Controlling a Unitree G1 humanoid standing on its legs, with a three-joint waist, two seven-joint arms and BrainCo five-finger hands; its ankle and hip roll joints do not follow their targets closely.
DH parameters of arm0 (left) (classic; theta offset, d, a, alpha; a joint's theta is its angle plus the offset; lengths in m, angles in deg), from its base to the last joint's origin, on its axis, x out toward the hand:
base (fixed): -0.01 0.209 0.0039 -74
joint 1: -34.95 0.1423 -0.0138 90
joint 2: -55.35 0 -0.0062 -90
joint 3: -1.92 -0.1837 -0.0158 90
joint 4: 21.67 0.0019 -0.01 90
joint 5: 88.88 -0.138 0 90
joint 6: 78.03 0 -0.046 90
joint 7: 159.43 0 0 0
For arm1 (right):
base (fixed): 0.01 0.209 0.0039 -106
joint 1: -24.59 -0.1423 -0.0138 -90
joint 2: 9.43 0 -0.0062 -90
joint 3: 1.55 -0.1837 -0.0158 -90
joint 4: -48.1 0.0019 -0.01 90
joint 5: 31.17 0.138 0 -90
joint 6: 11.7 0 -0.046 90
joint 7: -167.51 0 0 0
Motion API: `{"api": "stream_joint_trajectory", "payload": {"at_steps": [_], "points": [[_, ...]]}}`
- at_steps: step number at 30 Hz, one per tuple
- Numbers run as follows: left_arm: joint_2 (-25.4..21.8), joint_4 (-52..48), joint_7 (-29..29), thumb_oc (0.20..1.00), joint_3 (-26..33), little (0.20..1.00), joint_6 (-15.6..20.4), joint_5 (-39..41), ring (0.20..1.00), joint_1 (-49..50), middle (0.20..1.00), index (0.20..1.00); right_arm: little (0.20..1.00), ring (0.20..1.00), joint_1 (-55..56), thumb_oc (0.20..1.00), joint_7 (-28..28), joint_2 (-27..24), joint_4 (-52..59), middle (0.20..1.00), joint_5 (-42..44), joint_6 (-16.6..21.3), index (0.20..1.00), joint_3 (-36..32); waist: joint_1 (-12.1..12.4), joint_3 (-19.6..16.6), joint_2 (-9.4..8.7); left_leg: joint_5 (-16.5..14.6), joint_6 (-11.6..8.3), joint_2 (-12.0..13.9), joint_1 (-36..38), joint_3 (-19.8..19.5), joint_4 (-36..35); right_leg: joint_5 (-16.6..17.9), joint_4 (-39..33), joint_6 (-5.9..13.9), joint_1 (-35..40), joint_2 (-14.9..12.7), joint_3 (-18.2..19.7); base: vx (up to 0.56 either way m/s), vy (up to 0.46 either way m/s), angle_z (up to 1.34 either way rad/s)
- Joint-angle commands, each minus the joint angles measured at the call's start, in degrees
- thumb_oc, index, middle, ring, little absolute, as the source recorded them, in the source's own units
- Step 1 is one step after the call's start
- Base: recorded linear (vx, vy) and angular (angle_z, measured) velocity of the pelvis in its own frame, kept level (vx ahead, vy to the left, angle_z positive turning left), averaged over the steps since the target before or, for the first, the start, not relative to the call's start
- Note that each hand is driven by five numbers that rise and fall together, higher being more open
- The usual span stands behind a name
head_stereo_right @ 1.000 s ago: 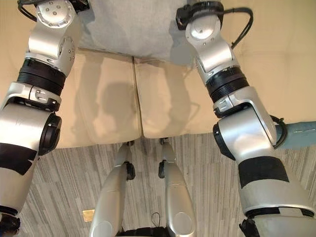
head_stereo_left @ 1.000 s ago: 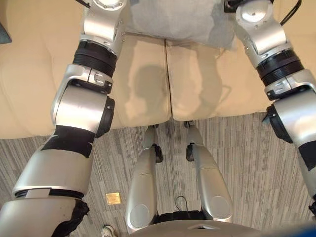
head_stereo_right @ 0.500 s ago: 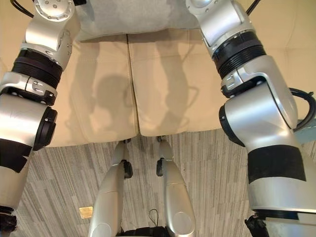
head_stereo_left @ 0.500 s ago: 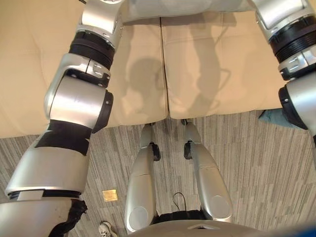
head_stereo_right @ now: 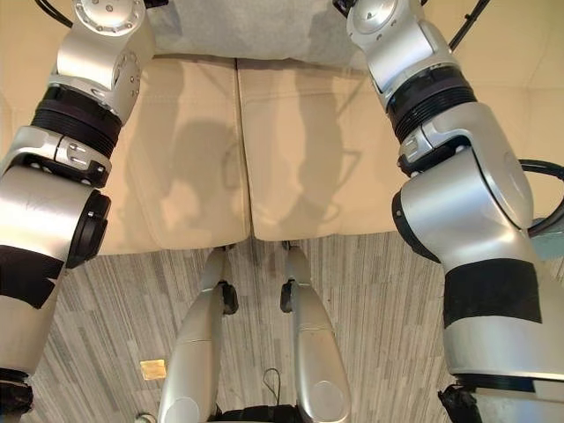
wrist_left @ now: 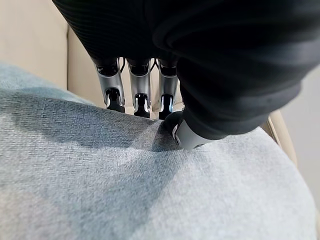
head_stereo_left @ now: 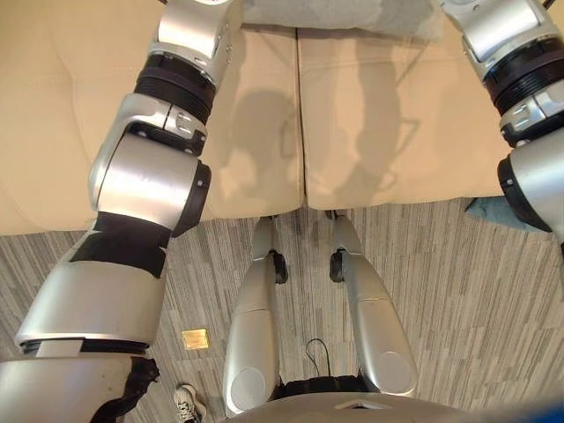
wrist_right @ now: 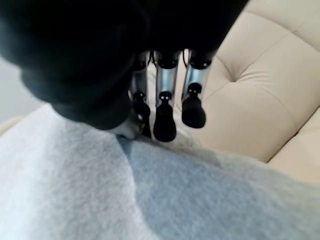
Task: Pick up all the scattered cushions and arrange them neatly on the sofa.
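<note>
placing step: my left hand [wrist_left: 175,127] and right hand [wrist_right: 150,117] pinch the grey cushion [head_stereo_right: 247,31] over the far sofa [head_stereo_left: 370,132] seat; next, i judge, lower and release.

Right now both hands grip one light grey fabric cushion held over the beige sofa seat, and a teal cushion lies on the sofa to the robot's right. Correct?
Not quite. The teal cushion lies on the striped grey carpet, as the left eye view shows. The left hand and right hand do grip one light grey fabric cushion over the beige sofa.

A beige sofa [head_stereo_left: 370,115] stands on striped grey carpet [head_stereo_left: 458,291], a grey cushion [head_stereo_right: 256,31] on its seat.
</note>
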Motion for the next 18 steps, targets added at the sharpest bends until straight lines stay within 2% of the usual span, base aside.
{"api": "stream_joint_trajectory", "payload": {"at_steps": [1,4,5,6,7,8,9,10,15,18], "points": [[2.37,-1.17,-2.80,0.200,-2.68,0.200,6.00,0.59,0.200,-11.24,0.200,0.200,0.200,0.200,-10.64,0.200,0.29,3.36,0.43,0.200,0.68,4.16,0.200,1.08,-0.15,-0.41,-0.43,-8.30,-7.12,0.44,5.58,-1.99,-0.10,-0.08,0.19,5.03,2.76,-3.40,-0.08,0.00,0.000,0.00],[3.25,-1.22,-2.83,0.200,-2.51,0.200,6.31,1.27,0.200,-11.17,0.200,0.200,0.200,0.200,-10.69,0.200,0.83,3.53,-0.44,0.200,1.80,3.98,0.200,1.15,-0.03,-0.41,-0.37,-8.26,-7.14,0.35,5.20,-1.99,-0.10,0.03,0.19,5.05,2.36,-3.41,-0.06,0.00,0.000,0.00],[3.85,-1.15,-3.00,0.288,-2.38,0.288,6.53,1.83,0.288,-11.14,0.288,0.288,0.369,0.369,-10.46,0.369,1.63,3.94,-1.37,0.369,2.79,3.66,0.369,1.49,-0.04,-0.41,-0.41,-8.22,-7.17,0.36,5.03,-1.89,-0.10,0.12,0.19,5.03,2.13,-3.44,-0.11,0.00,0.000,0.00],[4.10,-1.20,-3.06,0.511,-2.58,0.511,6.74,2.15,0.511,-11.11,0.511,0.511,0.752,0.752,-10.23,0.752,2.15,4.12,-1.70,0.752,3.34,3.54,0.752,1.80,-0.02,-0.41,-0.43,-8.21,-7.17,0.38,4.95,-1.88,-0.10,0.15,0.19,5.00,2.06,-3.46,-0.15,0.00,0.000,0.00],[4.12,-1.18,-3.07,0.683,-2.59,0.683,6.76,2.18,0.683,-11.11,0.683,0.683,1.000,1.000,-10.25,1.000,2.20,4.10,-1.74,1.000,3.40,3.56,1.000,1.82,-0.01,-0.41,-0.42,-8.21,-7.17,0.38,4.96,-1.88,-0.10,0.15,0.19,5.00,2.06,-3.45,-0.15,0.00,-0.006,0.04],[4.37,-1.33,-3.22,0.871,-2.77,0.871,6.82,2.53,0.871,-11.00,0.871,0.871,1.000,1.000,-9.84,1.000,2.90,4.19,-1.87,1.000,4.33,3.28,1.000,2.11,0.05,-0.41,-0.46,-8.23,-7.20,0.37,4.92,-1.93,-0.10,0.27,0.19,5.02,1.86,-3.49,-0.26,0.00,-0.002,0.04],[4.38,-1.34,-3.23,0.871,-2.77,0.871,6.82,2.55,0.871,-10.99,0.871,0.871,1.000,1.000,-9.83,1.000,2.93,4.16,-1.86,1.000,4.36,3.27,1.000,2.12,0.06,-0.41,-0.45,-8.23,-7.20,0.37,4.92,-1.93,-0.10,0.27,0.19,5.03,1.86,-3.49,-0.27,0.01,-0.012,0.04],[4.57,-1.76,-3.38,1.000,-2.40,1.000,6.91,3.06,1.000,-10.35,1.000,1.000,1.000,1.000,-8.92,1.000,3.10,3.81,-1.38,1.000,4.80,3.28,1.000,1.82,0.19,-0.41,-0.44,-8.20,-7.20,0.31,4.75,-1.99,-0.10,0.32,0.19,5.09,1.82,-3.55,-0.30,0.00,0.000,0.00],[5.18,-5.22,-3.19,1.000,1.21,1.000,7.61,4.29,1.000,-6.12,1.000,1.000,1.000,1.000,-5.40,1.000,2.99,2.87,0.83,1.000,4.11,3.03,1.000,0.51,0.61,-0.41,-0.04,-8.32,-7.18,0.12,4.95,-1.94,-0.10,0.17,0.19,5.00,1.95,-3.71,-0.32,0.00,0.000,0.00],[5.12,-9.00,-3.60,1.000,3.78,1.000,7.77,3.73,1.000,-1.07,1.000,1.000,1.000,1.000,-2.35,1.000,3.10,0.55,2.43,1.000,2.76,2.68,1.000,-0.13,0.95,-0.41,0.18,-8.56,-7.13,-0.11,6.28,-1.74,-0.10,0.11,0.19,4.91,2.96,-3.85,-0.29,0.00,-0.002,-0.01]]}}
